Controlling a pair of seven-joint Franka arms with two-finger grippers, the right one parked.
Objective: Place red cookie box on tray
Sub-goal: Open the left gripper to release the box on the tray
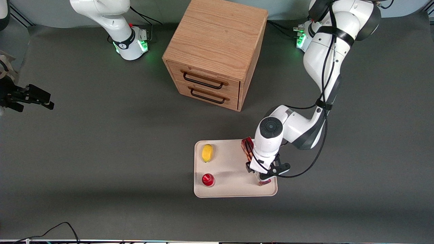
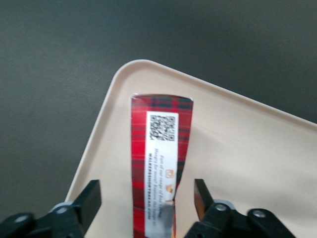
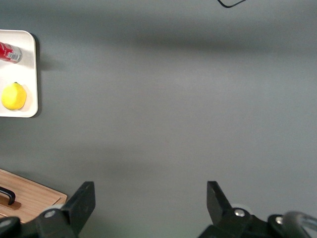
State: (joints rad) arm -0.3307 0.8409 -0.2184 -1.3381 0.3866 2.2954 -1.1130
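Red cookie box (image 2: 159, 163) on tray (image 2: 247, 163), between parted jaws (image 2: 147, 198)

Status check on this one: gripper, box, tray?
Gripper open, astride red cookie box. Box lying on tray, released. Lemon, red can well apart.

Box: your red cookie box (image 2: 159, 163), tartan with a white label, lies flat on the tray.
Tray: cream tray (image 1: 234, 189), low-rimmed, in front of the drawers.

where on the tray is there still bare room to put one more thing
The tray is bare in the middle strip between the lemon and red can and the red cookie box. The hand is open, crowding the box's edge.
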